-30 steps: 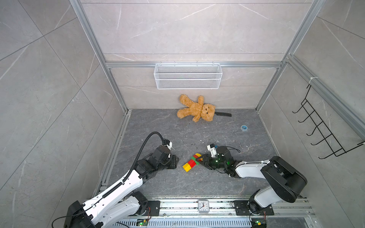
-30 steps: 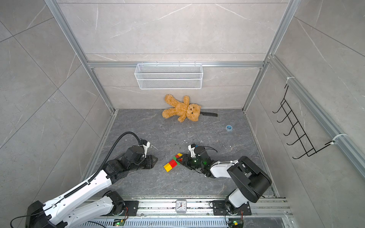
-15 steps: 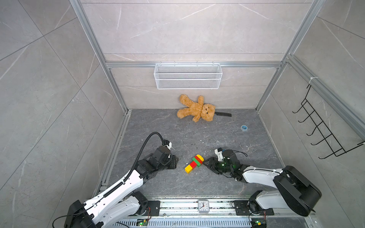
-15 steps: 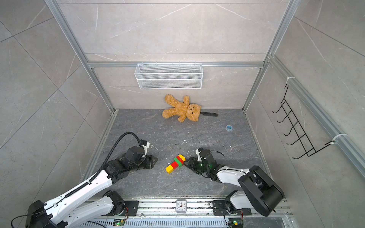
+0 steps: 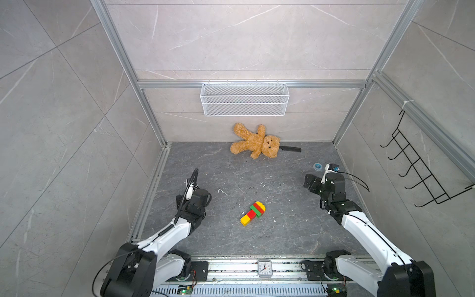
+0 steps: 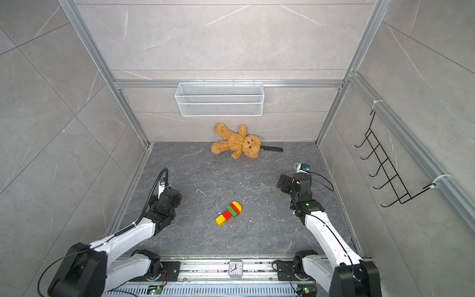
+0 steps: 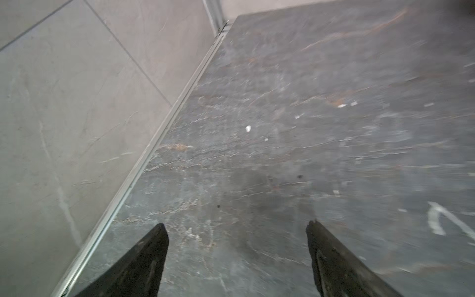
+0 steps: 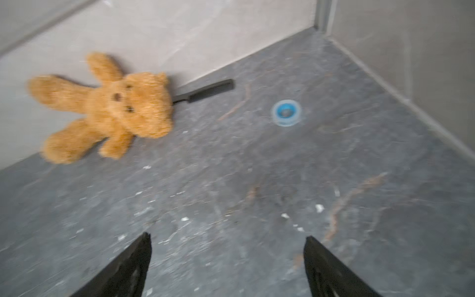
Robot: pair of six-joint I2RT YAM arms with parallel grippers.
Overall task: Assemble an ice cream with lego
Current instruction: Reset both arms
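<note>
Finding: the ice cream (image 5: 253, 213) lies on its side in the middle of the tabletop (image 5: 288, 231). All five layers are joined, from yellow stem to rounded yellow cap. I judge assembly complete, with no loose brick visible.

My left gripper (image 7: 236, 231) and right gripper (image 8: 227, 239) are both spread wide and empty, well apart from it.

Both wrist views are blurred, and I cannot verify how firmly the studs are seated.
</note>
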